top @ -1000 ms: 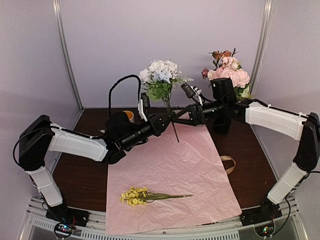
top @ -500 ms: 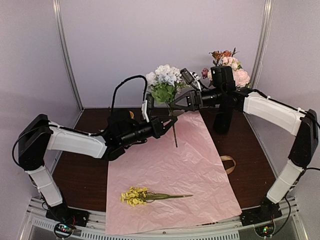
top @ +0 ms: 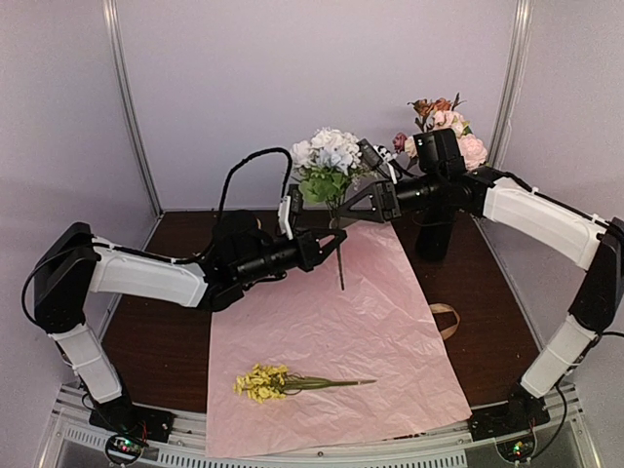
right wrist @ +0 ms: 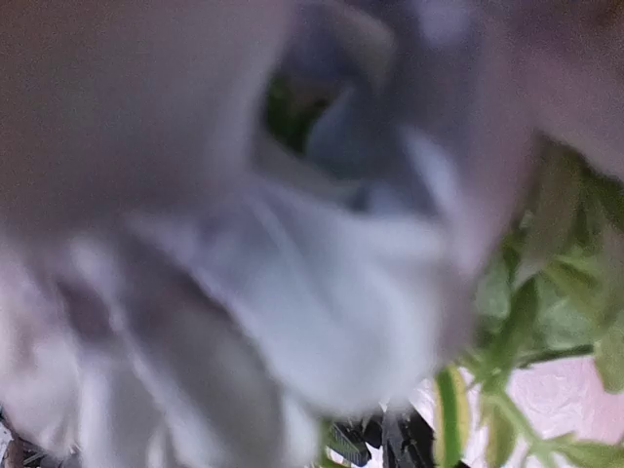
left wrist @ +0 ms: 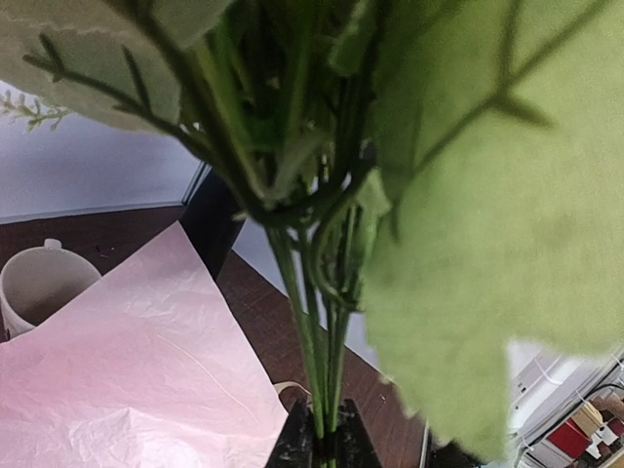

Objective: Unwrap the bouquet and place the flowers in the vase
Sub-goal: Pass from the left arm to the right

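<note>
My left gripper (top: 334, 241) (left wrist: 327, 444) is shut on the green stems (left wrist: 322, 341) of a white and pale-blue flower bunch (top: 327, 158), holding it upright above the far end of the pink paper (top: 341, 331). My right gripper (top: 341, 209) (right wrist: 385, 444) sits at the stem just under the leaves, its fingers apart. Blurred blooms fill most of the right wrist view. The black vase (top: 435, 239) stands behind the right arm with pink flowers (top: 450, 141) in it. A yellow sprig (top: 265, 382) lies on the paper near the front. No wrapped bouquet shows.
A beige ribbon (top: 446, 319) lies on the brown table to the right of the paper. A pale mug (left wrist: 34, 283) stands beyond the paper's edge in the left wrist view. Grey walls close in the back and sides.
The left gripper has kept the flower bunch at about the same height. The right gripper has risen from beside the stem to just under the leaves.
</note>
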{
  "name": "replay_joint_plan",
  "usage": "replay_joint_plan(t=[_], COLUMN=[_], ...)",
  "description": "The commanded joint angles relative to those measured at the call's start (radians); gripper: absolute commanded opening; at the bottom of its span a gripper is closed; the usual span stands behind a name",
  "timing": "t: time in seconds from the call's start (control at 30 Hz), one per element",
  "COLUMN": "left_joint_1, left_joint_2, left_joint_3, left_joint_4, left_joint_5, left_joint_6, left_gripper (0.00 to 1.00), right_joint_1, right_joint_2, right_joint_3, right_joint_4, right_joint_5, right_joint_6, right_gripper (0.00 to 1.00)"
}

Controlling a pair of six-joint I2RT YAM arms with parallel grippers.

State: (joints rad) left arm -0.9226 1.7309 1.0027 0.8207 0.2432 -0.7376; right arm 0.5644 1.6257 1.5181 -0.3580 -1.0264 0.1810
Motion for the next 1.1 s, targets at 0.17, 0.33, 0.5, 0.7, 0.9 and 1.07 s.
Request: replay_joint_plan(t=[0.17, 0.33, 0.5, 0.7, 0.9, 1.07], left_joint_1=[-0.007, -0.007, -0.011, -0.016, -0.018, -0.018], left_joint_2=[-0.046, -0.042, -0.03, -0.029, -0.024, -0.026], left_joint_3=[0.018, 0.038, 0.06, 0.073, 0.072, 0.072], left_joint_4=[0.012, -0.005, -0.029, -0.057, -0.06, -0.068], left_joint_5=[0.051, 0.065, 0.078, 0.073, 0.072, 0.064], left_joint_6=[0.049, 0.049, 0.049, 0.056, 0.051, 0.055], left_gripper=[0.0, 0.0, 0.0, 0.0, 0.0, 0.0], right_joint_1=[0.006, 0.026, 0.045, 0.047, 0.043, 0.034], right_joint_2=[-0.034, 0.013, 0.051, 0.08, 0.085, 0.075], right_joint_3=[-0.043, 0.016, 0.061, 0.089, 0.104, 0.115], right_joint_4=[-0.037, -0.017, 0.013, 0.006, 0.006, -0.001], right_joint_5=[0.118, 0.08, 0.065, 0.098, 0.107, 0.109], right_joint_6=[-0.006, 0.014, 0.036, 0.041, 0.059, 0.06], right_gripper=[0.46, 0.47, 0.46, 0.33, 0.24, 0.09])
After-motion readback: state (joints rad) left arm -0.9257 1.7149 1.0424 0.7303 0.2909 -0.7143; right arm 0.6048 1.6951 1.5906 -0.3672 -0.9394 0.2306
